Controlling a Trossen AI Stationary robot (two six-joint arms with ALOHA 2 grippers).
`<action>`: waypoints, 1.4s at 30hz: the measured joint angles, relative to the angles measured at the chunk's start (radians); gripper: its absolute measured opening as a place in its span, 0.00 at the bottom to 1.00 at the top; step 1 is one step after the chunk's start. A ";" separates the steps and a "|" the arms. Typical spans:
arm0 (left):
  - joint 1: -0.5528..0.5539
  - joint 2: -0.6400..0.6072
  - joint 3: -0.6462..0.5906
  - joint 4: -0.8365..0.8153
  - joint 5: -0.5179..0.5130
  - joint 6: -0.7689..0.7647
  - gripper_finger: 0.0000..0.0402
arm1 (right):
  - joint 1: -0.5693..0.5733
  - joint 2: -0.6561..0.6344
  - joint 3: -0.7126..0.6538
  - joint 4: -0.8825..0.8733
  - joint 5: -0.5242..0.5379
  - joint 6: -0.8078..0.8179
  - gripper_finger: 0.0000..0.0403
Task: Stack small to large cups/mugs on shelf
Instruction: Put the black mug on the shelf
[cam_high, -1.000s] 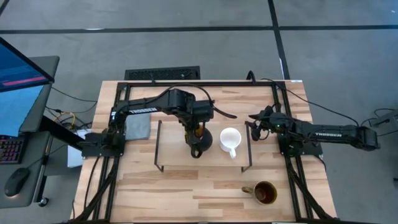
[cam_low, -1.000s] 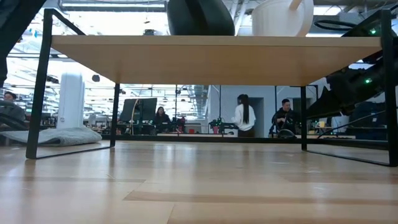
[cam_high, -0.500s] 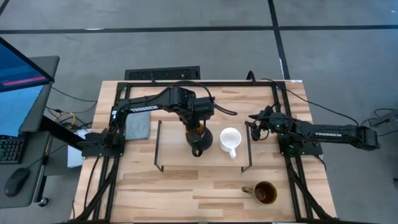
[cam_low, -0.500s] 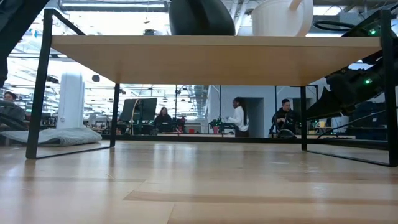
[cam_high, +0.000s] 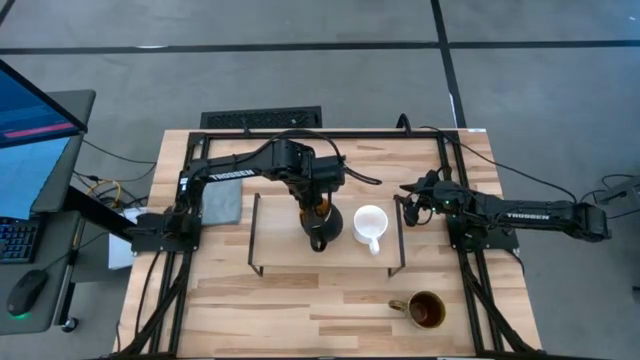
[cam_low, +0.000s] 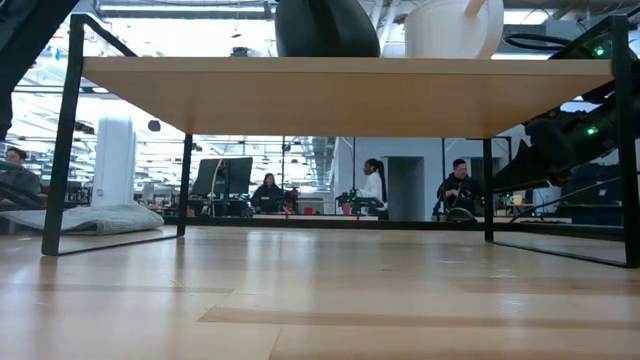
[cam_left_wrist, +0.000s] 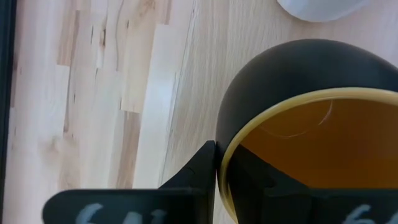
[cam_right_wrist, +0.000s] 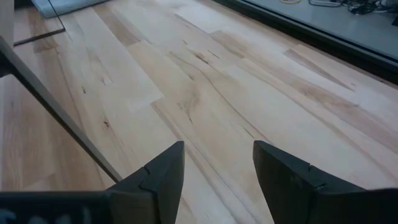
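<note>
The dark mug with the yellow-orange inside (cam_high: 322, 229) is on the shelf (cam_high: 280, 250), near its middle, with my left gripper (cam_high: 316, 212) shut on it from above. In the low view the mug's rounded base (cam_low: 327, 28) meets the shelf board (cam_low: 340, 95). The small white mug (cam_high: 370, 224) stands on the shelf just to its right, and also shows in the low view (cam_low: 452, 28). The olive-brown mug (cam_high: 426, 310) stands on the tabletop near the front right. My right gripper (cam_high: 408, 203) is open and empty beside the shelf's right end. My left gripper holds the dark mug by its rim (cam_left_wrist: 219, 163), with one finger (cam_left_wrist: 198, 171) outside the wall and one (cam_left_wrist: 252, 171) inside the yellow-orange hollow. The fingers come from above, pointing down. The mug is upright, its base at the shelf board; whether it rests there I cannot tell.
A folded grey cloth (cam_high: 221, 205) lies on the table left of the shelf. The shelf's black wire legs (cam_low: 62, 140) stand at its two ends. The right arm (cam_high: 520, 213) lies along the table's right side. People show in the room beyond.
My left gripper has shifted the dark mug a little toward the table's right, closer to the white mug, keeping it upright on the shelf. A person in the room behind has walked leftward.
</note>
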 joint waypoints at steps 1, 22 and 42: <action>0.000 0.000 0.000 0.000 0.000 0.000 0.06 | 0.000 0.000 0.000 0.000 0.000 0.000 0.53; -0.002 0.002 -0.001 -0.001 0.038 0.013 0.14 | 0.000 0.000 0.000 0.000 0.000 0.000 0.53; 0.000 0.002 -0.001 0.003 0.050 0.057 0.22 | 0.000 0.000 0.000 0.000 0.000 -0.009 0.53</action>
